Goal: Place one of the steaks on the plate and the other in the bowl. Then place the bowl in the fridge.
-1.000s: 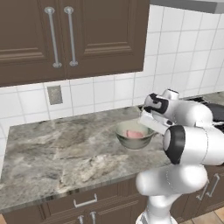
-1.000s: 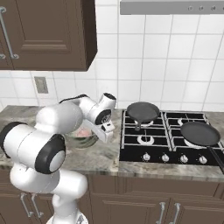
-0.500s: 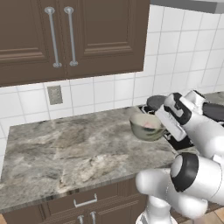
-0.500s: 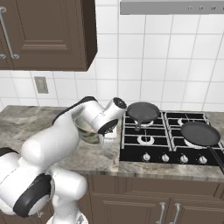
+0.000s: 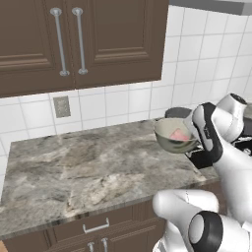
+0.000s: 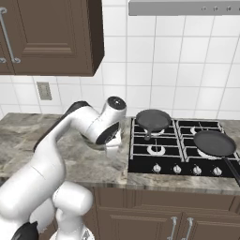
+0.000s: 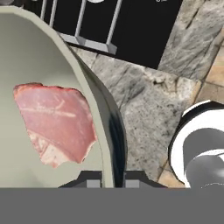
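**A:** Which step is this?

**B:** I'd say the last one, carrying the bowl (image 5: 175, 141) toward the fridge. It hangs in the air, clear of the marble counter (image 5: 88, 167), near the counter's stove end, tipped a little. One steak (image 7: 54, 122) lies flat on its inner wall, pink-red with paler patches.

**A:** How is it held?

**B:** By the rim. In the hand view the gripper (image 7: 113, 178) straddles the bowl's edge, one dark tip inside and one outside, jaws clenched on the wall. From the left base view the white arm wraps round the bowl's right side.

**A:** And the other steak, the plate?

**B:** I can't place them from here. On the gas hob (image 6: 183, 152) sit two dark frying pans (image 6: 153, 120), both apparently bare.

**A:** What does the next move call for?

**B:** The fridge is not among what shows, so I judge the base must drive or the arm swing far. The bowl should be kept level, since a one-sided rim pinch lets it tilt and the steak could slide. Then an open door and a free shelf are needed.
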Available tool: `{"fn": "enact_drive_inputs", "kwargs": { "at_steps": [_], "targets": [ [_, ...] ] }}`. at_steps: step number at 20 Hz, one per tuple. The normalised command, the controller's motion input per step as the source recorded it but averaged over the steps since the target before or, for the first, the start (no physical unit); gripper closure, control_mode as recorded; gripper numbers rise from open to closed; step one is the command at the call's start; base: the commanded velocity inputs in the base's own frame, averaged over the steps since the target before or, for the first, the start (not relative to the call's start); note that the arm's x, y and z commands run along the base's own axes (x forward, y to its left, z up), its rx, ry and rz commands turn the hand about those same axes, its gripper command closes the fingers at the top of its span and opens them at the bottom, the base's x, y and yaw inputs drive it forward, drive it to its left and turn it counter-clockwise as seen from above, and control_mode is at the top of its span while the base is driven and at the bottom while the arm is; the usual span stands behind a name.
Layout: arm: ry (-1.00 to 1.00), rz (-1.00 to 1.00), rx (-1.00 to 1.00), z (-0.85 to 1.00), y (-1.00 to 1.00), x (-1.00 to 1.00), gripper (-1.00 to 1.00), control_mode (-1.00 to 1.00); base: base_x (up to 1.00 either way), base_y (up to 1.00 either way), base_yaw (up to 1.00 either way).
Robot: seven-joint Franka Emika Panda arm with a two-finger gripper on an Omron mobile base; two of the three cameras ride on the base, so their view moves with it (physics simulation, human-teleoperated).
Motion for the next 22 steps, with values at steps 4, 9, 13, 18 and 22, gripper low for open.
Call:
{"fn": "enact_drive_inputs", "kwargs": {
  "at_steps": [4,9,13,18,22],
  "targets": [
    [0.08,0.00,-0.14,0.11,0.00,-0.49,1.00,-1.00,0.00,0.00,0.00],
    [-0.01,0.00,0.01,0.00,0.00,-0.80,1.00,-1.00,0.00,0.00,0.00],
    [-0.07,0.00,0.00,0.00,0.00,-0.66,1.00,-1.00,0.00,0.00,0.00],
    [-0.04,0.00,0.00,0.03,0.03,-0.48,1.00,-1.00,0.00,0.00,0.00],
    [-0.01,0.00,0.00,0.00,0.00,-0.04,1.00,-1.00,0.00,0.00,0.00]
  ]
}}
